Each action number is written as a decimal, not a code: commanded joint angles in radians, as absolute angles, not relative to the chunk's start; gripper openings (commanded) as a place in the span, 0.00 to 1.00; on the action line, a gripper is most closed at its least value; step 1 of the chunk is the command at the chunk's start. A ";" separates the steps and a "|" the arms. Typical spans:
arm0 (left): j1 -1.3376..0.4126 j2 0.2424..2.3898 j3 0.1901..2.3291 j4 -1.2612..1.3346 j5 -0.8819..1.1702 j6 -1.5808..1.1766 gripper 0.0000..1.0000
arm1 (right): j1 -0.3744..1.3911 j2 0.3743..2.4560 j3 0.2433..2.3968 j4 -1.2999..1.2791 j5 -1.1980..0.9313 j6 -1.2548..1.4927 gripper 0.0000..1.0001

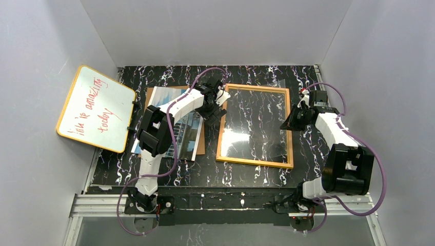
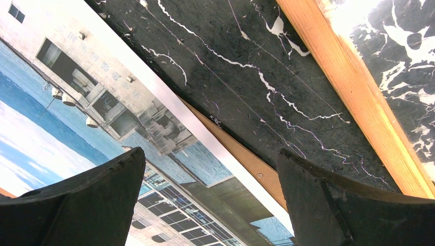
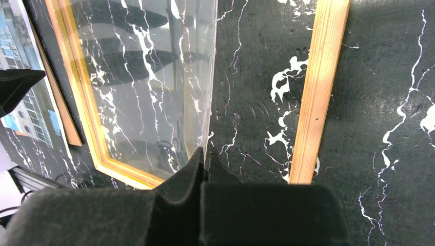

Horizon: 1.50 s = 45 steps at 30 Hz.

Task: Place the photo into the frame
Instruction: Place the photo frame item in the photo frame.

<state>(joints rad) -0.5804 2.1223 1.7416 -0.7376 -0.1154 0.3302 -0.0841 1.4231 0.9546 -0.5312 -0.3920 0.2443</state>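
Observation:
The photo (image 1: 188, 134) of a white building under blue sky lies face up left of centre, on a brown backing board (image 1: 201, 142). My left gripper (image 1: 214, 109) hovers open over the photo's right edge (image 2: 205, 138), one finger (image 2: 97, 200) above the print and the other (image 2: 328, 200) above the bare table. The frame (image 1: 255, 162), with its yellow-orange border (image 2: 354, 87), lies flat at centre. My right gripper (image 3: 205, 155) is shut on the right edge of the clear glass pane (image 3: 154, 77), which tilts up off the frame's right side (image 3: 318, 92).
A yellow-edged whiteboard (image 1: 95, 107) with red writing leans against the left wall. The black marbled table (image 1: 246, 177) is walled on three sides by grey panels. Purple cables loop from both arms.

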 commanded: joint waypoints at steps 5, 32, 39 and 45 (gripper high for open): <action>-0.576 2.127 1.735 -0.757 -0.107 0.331 0.98 | -0.094 1.405 0.971 -0.552 -0.362 0.207 0.01; -0.589 2.182 1.693 -0.712 -0.037 0.296 0.98 | -0.173 1.315 0.812 -0.218 -0.888 0.454 0.01; -0.589 2.175 1.706 -0.716 -0.026 0.288 0.98 | -0.173 1.270 0.754 -0.098 -0.962 0.568 0.01; -0.587 2.165 1.723 -0.734 0.033 0.274 0.96 | -0.173 1.245 0.741 -0.069 -0.983 0.588 0.01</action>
<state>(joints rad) -0.5823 2.1567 1.6936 -0.7013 -0.0498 0.2993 -0.1738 1.2922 0.7544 -0.1452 -0.9112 0.5564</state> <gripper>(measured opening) 0.965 0.033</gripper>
